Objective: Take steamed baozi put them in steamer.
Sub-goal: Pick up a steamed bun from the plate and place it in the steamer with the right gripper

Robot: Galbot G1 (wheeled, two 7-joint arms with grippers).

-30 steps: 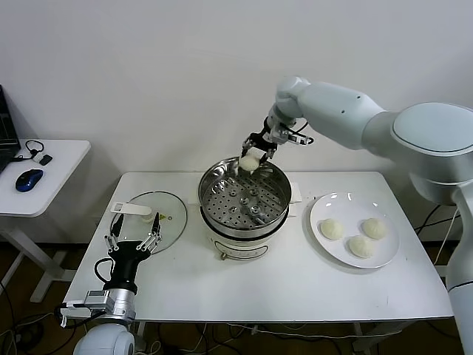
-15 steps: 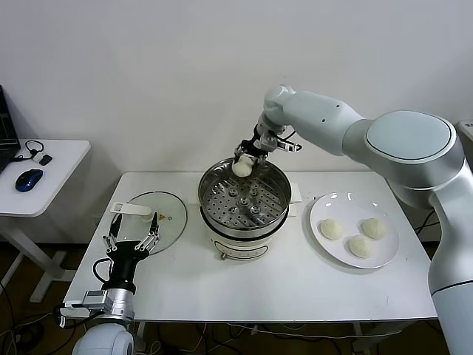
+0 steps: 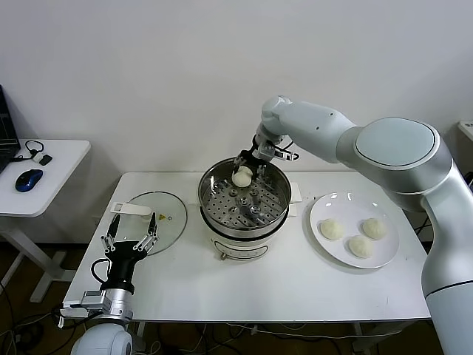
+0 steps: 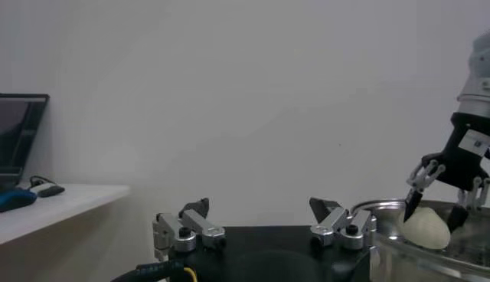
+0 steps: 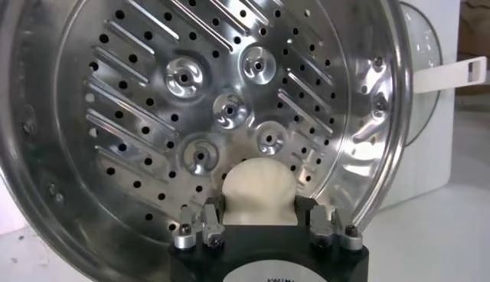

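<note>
One steamed baozi (image 3: 242,176) is pinched between the fingers of the right gripper (image 3: 244,167), hanging just inside the far rim of the steamer (image 3: 214,183), its perforated tray (image 5: 153,100) directly below. Three more wait on the white plate (image 3: 390,253). The left gripper (image 3: 131,242) idles near the table's front edge, beside the glass lid (image 3: 174,214), fingers spread.

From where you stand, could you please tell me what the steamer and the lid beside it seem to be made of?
The steamer looks like polished stainless steel: mirror-bright wall, perforated tray reflecting light. The lid appears to be clear glass with a metal rim; the table shows through it. Its white handle is probably plastic.
</note>
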